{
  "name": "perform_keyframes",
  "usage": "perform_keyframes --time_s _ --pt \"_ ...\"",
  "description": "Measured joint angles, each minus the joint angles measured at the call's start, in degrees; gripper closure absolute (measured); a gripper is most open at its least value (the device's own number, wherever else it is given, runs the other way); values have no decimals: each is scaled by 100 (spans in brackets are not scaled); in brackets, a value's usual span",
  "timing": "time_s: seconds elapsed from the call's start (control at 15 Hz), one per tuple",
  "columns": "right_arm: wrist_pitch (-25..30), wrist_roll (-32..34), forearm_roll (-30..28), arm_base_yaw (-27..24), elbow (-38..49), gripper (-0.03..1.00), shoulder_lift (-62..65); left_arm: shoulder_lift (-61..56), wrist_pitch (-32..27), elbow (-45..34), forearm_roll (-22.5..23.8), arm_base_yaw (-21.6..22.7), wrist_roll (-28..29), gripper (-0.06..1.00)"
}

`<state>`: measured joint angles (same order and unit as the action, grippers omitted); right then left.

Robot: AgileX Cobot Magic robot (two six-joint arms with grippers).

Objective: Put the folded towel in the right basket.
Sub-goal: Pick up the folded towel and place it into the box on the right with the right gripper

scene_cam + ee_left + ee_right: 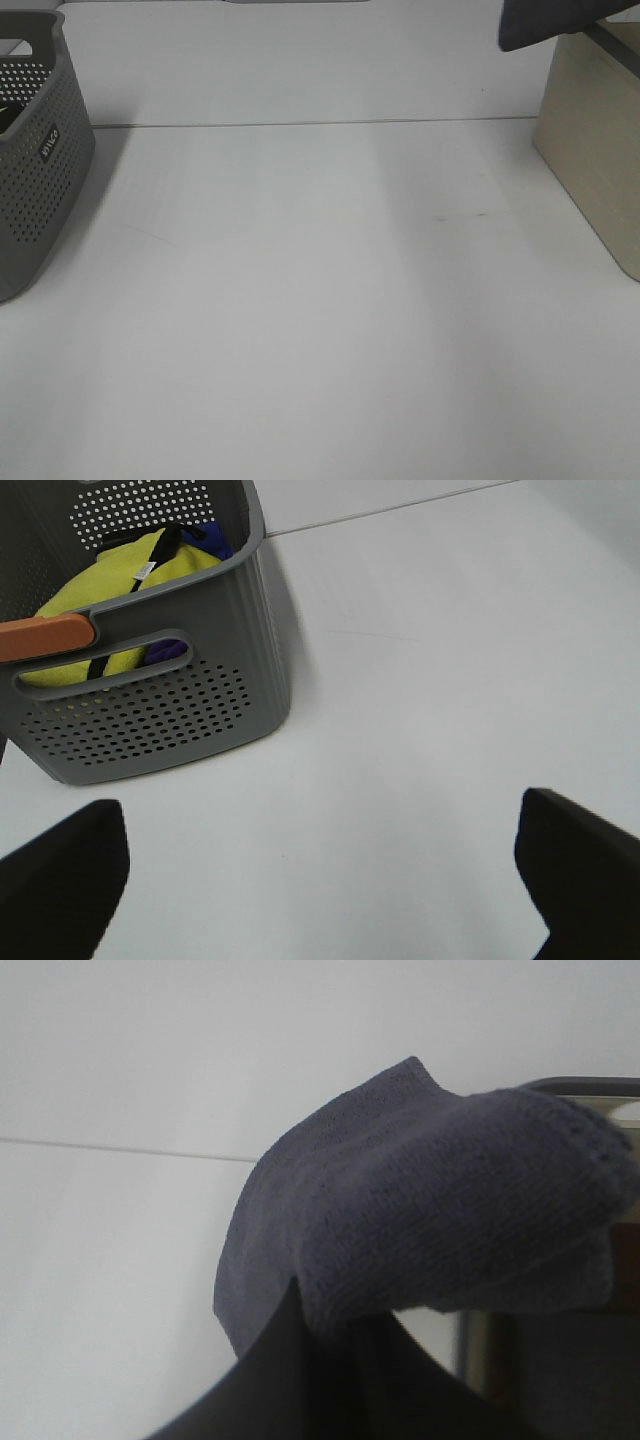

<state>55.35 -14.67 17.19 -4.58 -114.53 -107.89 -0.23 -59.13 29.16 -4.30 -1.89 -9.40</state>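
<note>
The folded towel (545,25) is dark grey-blue and hangs at the top right edge of the exterior view, just above the far corner of the beige right basket (590,140). In the right wrist view my right gripper (330,1345) is shut on the towel (420,1200), which bulges over the dark fingers (290,1390). The basket's dark rim (590,1085) shows behind the towel. The right gripper itself is hidden in the exterior view. My left gripper (320,825) is open and empty above the white table, near the grey left basket (200,680).
The perforated grey left basket (40,170) stands at the table's left edge. It holds a yellow cloth (130,580) and a purple one (170,650), with an orange piece (45,637) at its rim. The white table (320,300) runs between the baskets.
</note>
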Motion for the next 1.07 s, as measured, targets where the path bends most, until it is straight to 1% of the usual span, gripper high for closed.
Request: perform_keyframes --time_s 0.13,0.2,0.33,0.47,0.67,0.73,0.8,0.87,1.0,1.07 --pt "0 6 189 -625 0 93 57 0 0 0 0 0 0 -4" --pt "6 52 372 -1060 0 93 34 0 0 0 0 0 0 -4" --pt "6 86 625 -1530 0 93 -80 0 0 0 0 0 0 -4" --pt "57 149 670 -1759 0 93 -332 0 0 0 0 0 0 -4" --pt "498 206 561 -1788 11 93 -865 0 0 0 0 0 0 -4" --pt "619 269 516 -1788 11 91 -1031 0 0 0 0 0 0 -4" --pt "756 367 441 -1788 11 87 -1157 0 0 0 0 0 0 -4" --pt "854 481 286 -1788 11 79 -1243 0 0 0 0 0 0 -4" --pt "1003 710 17 -1788 11 58 -1301 0 0 0 0 0 0 -4" --pt "1014 745 0 -1788 11 46 -1301 0 0 0 0 0 0 -4"
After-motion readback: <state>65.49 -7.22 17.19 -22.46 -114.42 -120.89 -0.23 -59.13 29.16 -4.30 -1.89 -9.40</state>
